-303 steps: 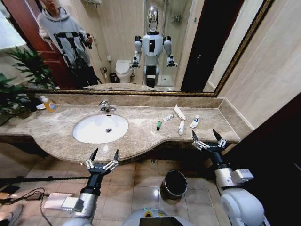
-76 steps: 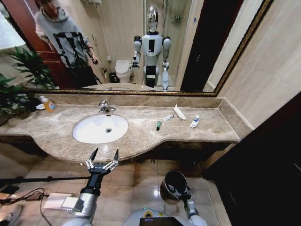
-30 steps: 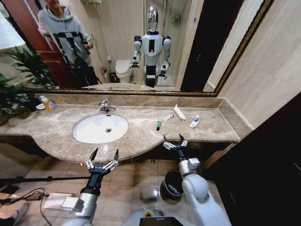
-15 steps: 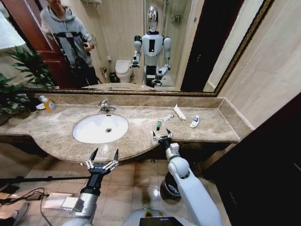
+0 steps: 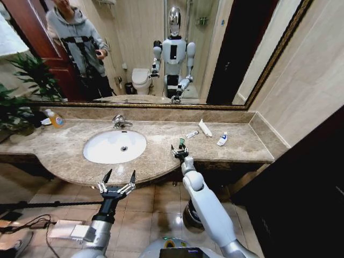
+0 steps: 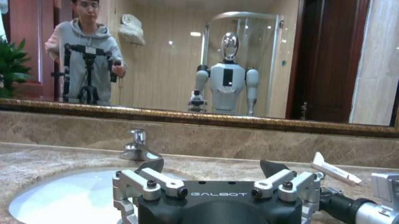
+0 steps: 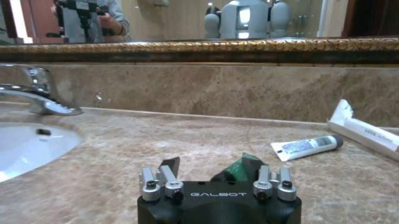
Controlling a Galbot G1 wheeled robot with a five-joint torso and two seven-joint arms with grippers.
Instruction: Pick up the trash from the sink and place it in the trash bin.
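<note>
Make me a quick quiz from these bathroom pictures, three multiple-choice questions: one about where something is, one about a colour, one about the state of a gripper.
1. Where is the right gripper?
A. inside the sink
B. over the countertop at the small green tube
C. down at the trash bin

2. What colour is the soap bottle near the plant?
A. orange-yellow
B. blue
C. black

3. How are the left gripper's fingers?
A. shut on a tube
B. spread open, holding nothing
C. shut on the faucet

Answers: 1 B, the right gripper's fingers straddle the green tube on the marble. 2 A, it shows orange-yellow. 3 B, the fingers stand apart before the counter edge.
</note>
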